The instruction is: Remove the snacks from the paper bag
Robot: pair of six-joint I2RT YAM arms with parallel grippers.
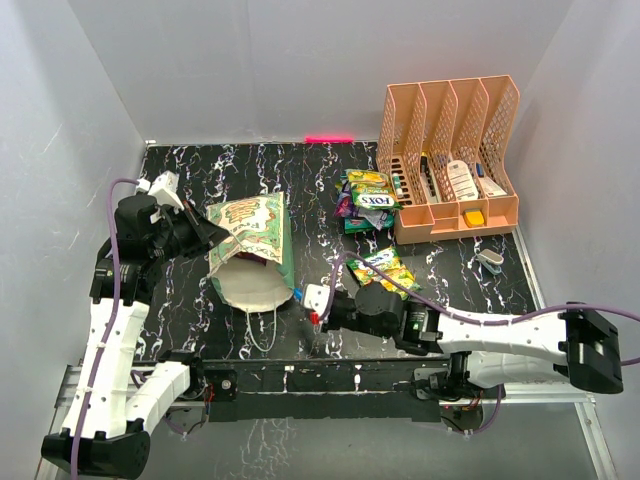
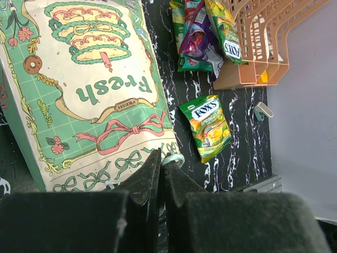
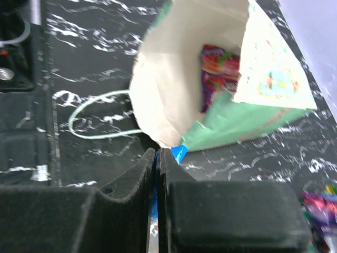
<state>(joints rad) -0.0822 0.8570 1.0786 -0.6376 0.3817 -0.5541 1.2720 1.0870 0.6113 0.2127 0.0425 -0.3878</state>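
Two claws are at work, both with their fingers drawn together. Nearest, at the lower centre of the overhead view, the right gripper (image 1: 318,298) is shut and holds no packet. Its blue fingertip shows right at the lip of the bag's mouth.

The mint-green paper bag (image 1: 255,225) with its cream patterned front lies on its side left of centre on the black marbled tabletop (image 1: 190,170), its pale mouth facing the near edge. A thin white string handle (image 3: 70,122) loops out flat just beside the right fingers. Deeper inside the bag rests a purple-and-red packet (image 3: 216,74), not yet out.

At the left of the overhead view, the left gripper (image 1: 212,238) appears pinched on the string handle at the upper edge of the bag's mouth, holding it open.

Further right lies a green-and-yellow packet (image 1: 380,268), then a small heap of packets (image 1: 365,198), both clear of the bag. Beyond them, at the upper right, stands the peach-orange mesh organizer (image 1: 500,110).

The left hold on the string handle looks thin, so a quick pull could let it slip. If a packet drags on the lip, the bag may slide or the handle tear at the left pinch. Should that pinch let go, the mouth would likely sag over the purple packet. The handle loop could also catch a finger.
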